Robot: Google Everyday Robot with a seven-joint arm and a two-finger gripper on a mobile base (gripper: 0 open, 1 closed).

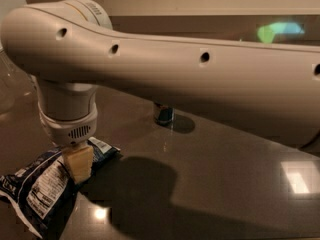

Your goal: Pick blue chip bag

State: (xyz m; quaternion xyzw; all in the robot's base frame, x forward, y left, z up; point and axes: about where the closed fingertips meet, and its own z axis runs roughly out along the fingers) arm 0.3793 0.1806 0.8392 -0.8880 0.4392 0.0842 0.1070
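My arm (200, 79) runs across the whole view, a thick pale beam coming in from the right and bending down at the left into my round wrist (67, 116). Below the wrist hangs my gripper (77, 166), a pale yellowish block pointing straight down. It is low over the near left part of the dark glossy surface (225, 184). Whether it is open or closed I cannot tell, as I see it only as one block from this side.

The blue chip bag (30, 196) lies flat on the surface at the lower left, crinkled and dark navy, with its white label (44, 194) facing up. My gripper stands in front of the bag's upper right part, and one corner of the bag pokes out just to the right of it. I cannot tell whether I am touching the foil or am just above it.

Farther back, near the middle, a small blue can (164, 116) stands upright on the surface, well apart from the bag. My arm hides its top. My arm's shadow spreads across the surface to the right of the bag.
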